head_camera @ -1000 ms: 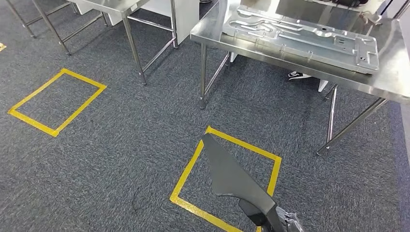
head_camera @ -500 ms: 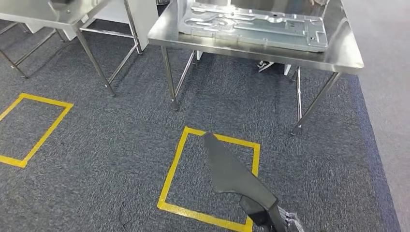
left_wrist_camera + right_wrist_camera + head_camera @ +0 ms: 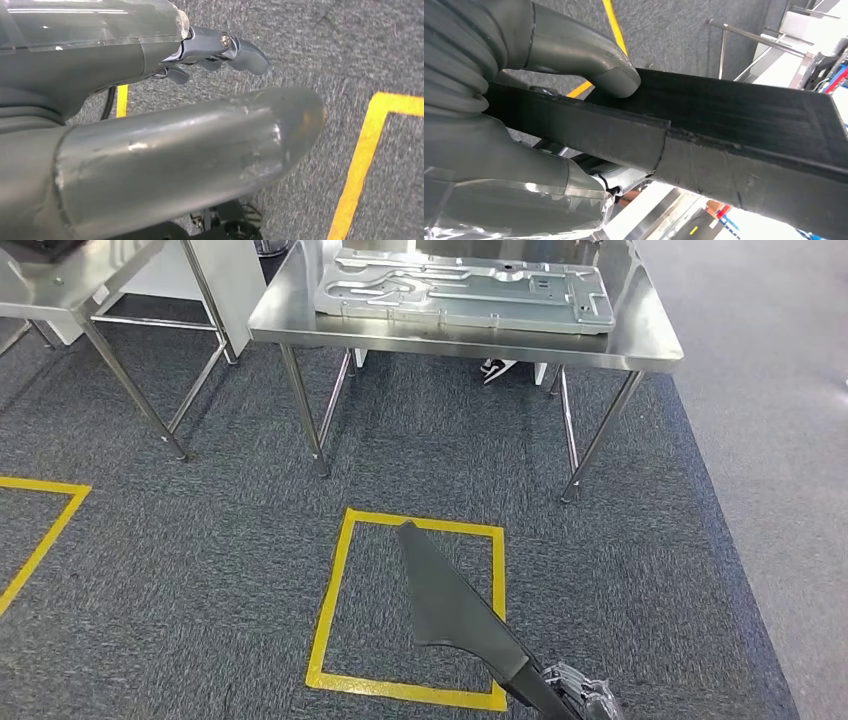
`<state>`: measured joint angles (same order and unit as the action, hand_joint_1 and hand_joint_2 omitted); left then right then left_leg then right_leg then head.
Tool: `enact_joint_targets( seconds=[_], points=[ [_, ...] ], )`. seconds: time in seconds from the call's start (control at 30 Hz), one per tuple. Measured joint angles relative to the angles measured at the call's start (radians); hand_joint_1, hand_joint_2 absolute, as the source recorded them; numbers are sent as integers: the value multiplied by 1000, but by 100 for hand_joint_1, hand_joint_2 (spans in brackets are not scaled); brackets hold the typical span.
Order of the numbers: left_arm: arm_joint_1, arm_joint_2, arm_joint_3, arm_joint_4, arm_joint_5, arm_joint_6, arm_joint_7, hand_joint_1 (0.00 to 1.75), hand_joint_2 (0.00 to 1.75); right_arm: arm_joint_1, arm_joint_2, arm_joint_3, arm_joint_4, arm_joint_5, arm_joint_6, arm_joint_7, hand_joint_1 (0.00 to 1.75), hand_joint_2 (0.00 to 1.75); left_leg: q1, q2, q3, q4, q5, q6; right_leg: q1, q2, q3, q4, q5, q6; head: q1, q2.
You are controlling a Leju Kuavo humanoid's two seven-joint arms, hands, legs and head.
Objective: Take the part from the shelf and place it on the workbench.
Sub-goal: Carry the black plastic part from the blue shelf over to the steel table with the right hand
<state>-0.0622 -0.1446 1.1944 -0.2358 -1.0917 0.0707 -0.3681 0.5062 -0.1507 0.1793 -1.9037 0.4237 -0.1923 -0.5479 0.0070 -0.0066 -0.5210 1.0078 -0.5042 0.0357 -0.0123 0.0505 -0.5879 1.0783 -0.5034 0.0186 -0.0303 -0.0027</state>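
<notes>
A long black part (image 3: 450, 605), wide at the far end and narrowing toward me, sticks out over the carpet at the bottom of the head view. My right hand (image 3: 580, 698) grips its near end. In the right wrist view the thumb (image 3: 589, 60) presses on the part's (image 3: 734, 135) flat face. The steel workbench (image 3: 640, 345) stands ahead, a step beyond the part's tip, with a large stamped metal panel (image 3: 460, 290) lying on it. My left hand (image 3: 150, 125) hangs over the carpet and holds nothing, its dark fingers (image 3: 240, 50) apart from the thumb.
A yellow taped square (image 3: 330, 610) lies on the dark carpet under the part. A second steel table (image 3: 70, 290) stands at the far left, with more yellow tape (image 3: 40, 530) near it. A shoe (image 3: 497, 366) shows under the workbench. Lighter floor (image 3: 780, 440) runs along the right.
The whole picture has shifted: the camera turned, so the workbench now sits squarely ahead and the taped square lies straighter. The black part stays in my right hand.
</notes>
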Motion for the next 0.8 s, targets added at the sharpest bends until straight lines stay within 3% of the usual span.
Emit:
enact_joint_targets(
  seconds=[0.1, 0.13, 0.17, 0.2, 0.27, 0.33, 0.4, 0.47, 0.53, 0.63, 0.67, 0.7, 0.77, 0.8],
  points=[
    [5, 1, 1, 0, -2, 0, 1, 0, 0, -3, 1, 9, 6, 10, -24, 8, 175, 175, -1, 11, 3, 0, -2, 6, -5, -39, -90, 169, -86, 10, 0, 0],
    [6, 1, 1, 0, -3, 0, 2, 0, 0, -3, 1, 13, 9, 13, -33, 11, 175, 175, -1, 14, 5, 0, -4, 5, -7, -43, -112, 206, -96, 13, 0, 0],
    [7, 1, 1, 0, -4, 0, 2, 0, 0, -3, 1, 17, 11, 15, -40, 14, 175, 175, -1, 16, 9, 0, -7, 3, -9, -45, -119, 211, -87, 15, 0, 0],
    [7, 2, 1, 0, -5, 0, 3, 0, 0, -3, 1, 19, 13, 17, -44, 16, 175, 175, -1, 18, 14, 0, -11, 1, -11, -46, -107, 181, -61, 16, 0, 0],
    [7, 2, 1, 0, -8, -1, 3, 0, 0, -3, 1, 24, 15, 19, -48, 17, 175, 175, -1, 21, 30, 1, -22, -6, -11, -51, -49, 55, 8, 11, 0, 0],
    [6, 2, 1, 0, -9, -2, 4, 0, 0, -4, 1, 28, 17, 20, -50, 17, 175, 175, -2, 23, 39, 0, -32, -17, -5, -57, -12, -29, 20, -1, 0, 0],
    [5, 2, 2, 0, -10, -2, 4, 0, 0, -2, 1, 31, 18, 20, -52, 19, 175, 175, -3, 24, 46, 6, -36, -32, -1, -56, -6, -42, 9, -17, 0, 0],
    [6, 2, 2, 0, -10, -2, 5, 0, 0, 0, 1, 35, 19, 21, -56, 22, 175, 175, -2, 22, 52, 26, -43, -44, -4, -52, 11, -48, 16, -31, 0, 0],
    [4, 3, 2, 0, -11, -2, 7, 0, 0, -4, 0, 38, 19, 23, -62, 26, 175, 175, 1, 18, 12, 105, -72, -52, -6, -50, 28, -54, 10, -43, 0, 0],
    [6, 4, 3, 0, -11, -2, 11, 0, 0, -6, -1, 41, 21, 26, -69, 32, 175, 175, 2, 16, -101, 269, -135, -58, 1, -45, 43, -54, -6, -52, 0, 0],
    [8, 5, 3, 0, -11, -3, 13, 0, 0, -6, -1, 43, 23, 28, -72, 35, 175, 175, 1, 16, -122, 280, -134, -56, 3, -41, 51, -54, -13, -53, 0, 0],
    [10, 6, 4, 0, -11, -3, 14, 0, 0, -6, -1, 45, 25, 30, -76, 38, 175, 175, 0, 16, -127, 258, -111, -53, 5, -39, 61, -54, -20, -53, -1, 0],
    [12, 7, 6, 0, -12, -3, 15, 0, 0, -6, -1, 49, 28, 35, -84, 46, 175, 175, -6, 15, -104, 148, -23, -37, 9, -36, 84, -55, -37, -52, 0, 0],
    [12, 8, 6, 0, -13, -4, 15, 0, 0, -7, -1, 50, 30, 36, -87, 48, 175, 175, -11, 15, -92, 98, 2, -29, 11, -34, 94, -55, -44, -50, 0, 0]
  ],
)
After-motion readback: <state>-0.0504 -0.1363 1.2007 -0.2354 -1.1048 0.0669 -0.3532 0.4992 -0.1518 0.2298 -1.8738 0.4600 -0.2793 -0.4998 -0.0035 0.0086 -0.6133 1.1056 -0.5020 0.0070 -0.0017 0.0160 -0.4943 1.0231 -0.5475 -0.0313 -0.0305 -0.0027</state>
